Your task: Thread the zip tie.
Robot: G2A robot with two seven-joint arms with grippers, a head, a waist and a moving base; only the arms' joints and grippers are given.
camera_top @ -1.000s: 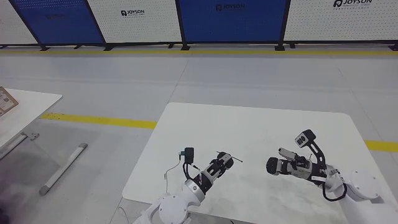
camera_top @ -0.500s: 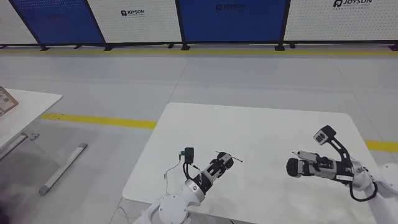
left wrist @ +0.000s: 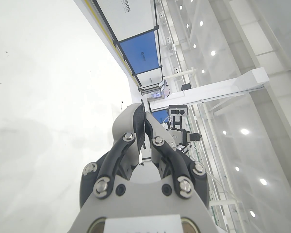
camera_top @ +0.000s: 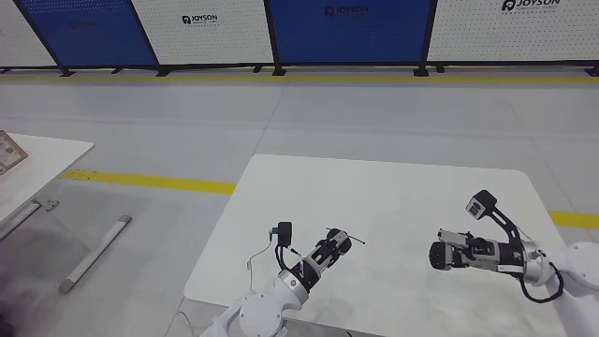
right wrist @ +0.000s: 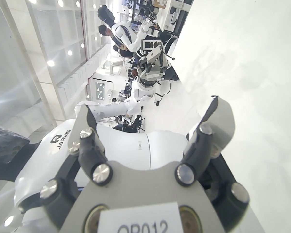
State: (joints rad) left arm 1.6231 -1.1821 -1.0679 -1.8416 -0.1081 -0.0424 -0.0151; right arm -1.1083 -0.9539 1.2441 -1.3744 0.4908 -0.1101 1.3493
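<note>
Left claw (camera_top: 339, 241): over the white surface (camera_top: 393, 187), pads pressed together (left wrist: 141, 120), closed on the zip tie (camera_top: 357, 240). The tie is a thin black strip. A short length sticks out past the claw tips, on the side towards the other arm, clear of the surface as far as can be judged.

Right claw (camera_top: 436, 254): well apart from the left one, across the surface, pointing back towards it. Jaws spread wide, nothing between the two fingers (right wrist: 86, 120). From this claw's own camera the tie (right wrist: 171, 57) shows as a dark sliver jutting from the left claw's tips, well ahead of the open jaws.

Beyond both claws: the far half of the surface, then grey floor with a yellow line (camera_top: 140, 181), then a row of blue and white panels (camera_top: 346, 9).
</note>
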